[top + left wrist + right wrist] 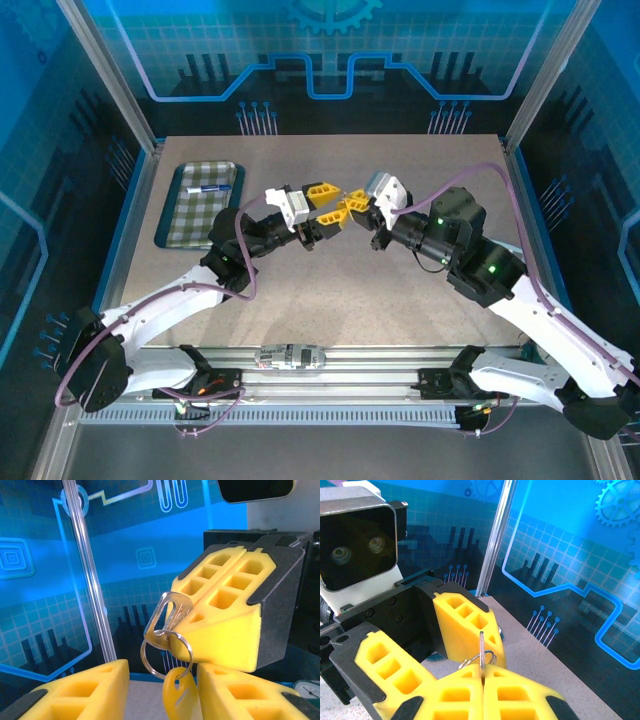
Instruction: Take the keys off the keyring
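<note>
Key pinched in my right gripper [355, 204], just right of the checked tray [172, 218].
From above, my left gripper [330, 202] meets the right one tip to tip, right of that tray. Left wrist: my left fingers [85, 692] stand apart, the yellow tag [180, 697] hanging between them from the keyring [142, 657], which hangs from the key [167, 611]. Right wrist: my right fingers [520, 695] are closed on the key's thin edge.
</note>
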